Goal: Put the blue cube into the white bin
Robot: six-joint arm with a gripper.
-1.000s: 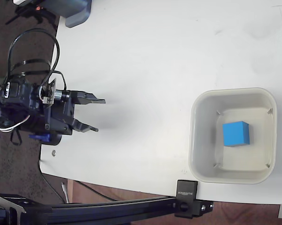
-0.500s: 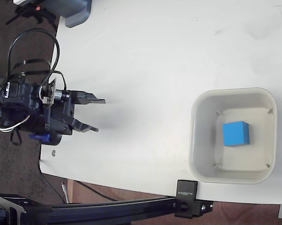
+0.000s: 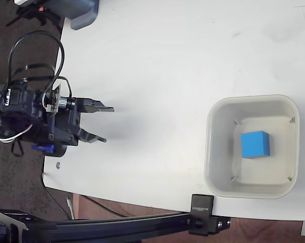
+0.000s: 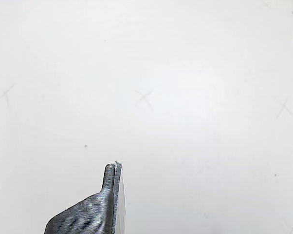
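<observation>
Bright, washed-out wrist view w/ glare; soft shadows.

white table point(image 3: 157, 61), faint scuffs and small cross marks; cream tub point(image 3: 211, 152) resting near right edge, black clamp point(image 3: 201, 212) gripping the near edge.

You are looking at a robotics lab or test bench, not a home; a plain white table point(image 3: 157, 66) carries faint pencilled crosses point(image 4: 144, 99) in the wrist view; a black extruded rail point(image 3: 117, 223) with a clamp block point(image 3: 202, 208) runs along the table's lower edge; loose cables point(image 3: 33, 55) loop off the arm's wrist; a grey device point(image 3: 81, 12) sits at the top corner.
</observation>
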